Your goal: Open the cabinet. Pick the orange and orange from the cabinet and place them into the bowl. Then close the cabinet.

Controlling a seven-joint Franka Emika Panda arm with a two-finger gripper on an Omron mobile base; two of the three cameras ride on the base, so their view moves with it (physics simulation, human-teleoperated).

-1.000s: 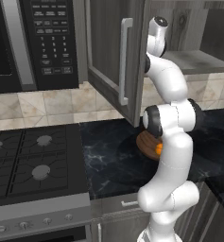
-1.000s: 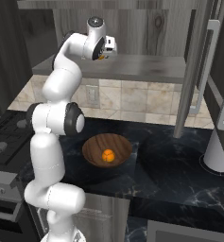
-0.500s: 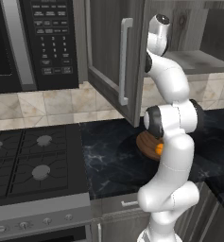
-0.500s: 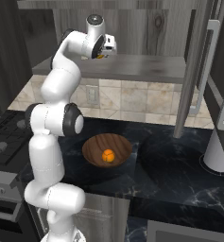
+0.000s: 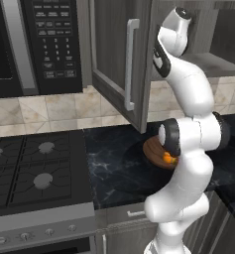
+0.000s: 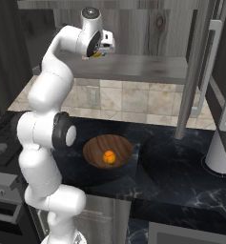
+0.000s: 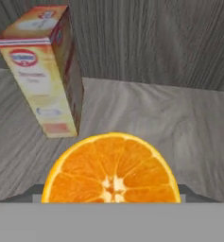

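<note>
Orange (image 7: 112, 169) number two sits low in the middle of the hand view, cut face toward the camera, right at the gripper (image 6: 99, 51), whose jaws stand wide; whether they touch the fruit I cannot tell. A box (image 7: 43, 71) stands upper left on the cabinet (image 6: 148, 66) shelf. Both doors hang open to give reach. Below, the bowl (image 6: 93, 147) already holds one orange (image 6: 108, 157), placed under the shelf for a short carry.
</note>
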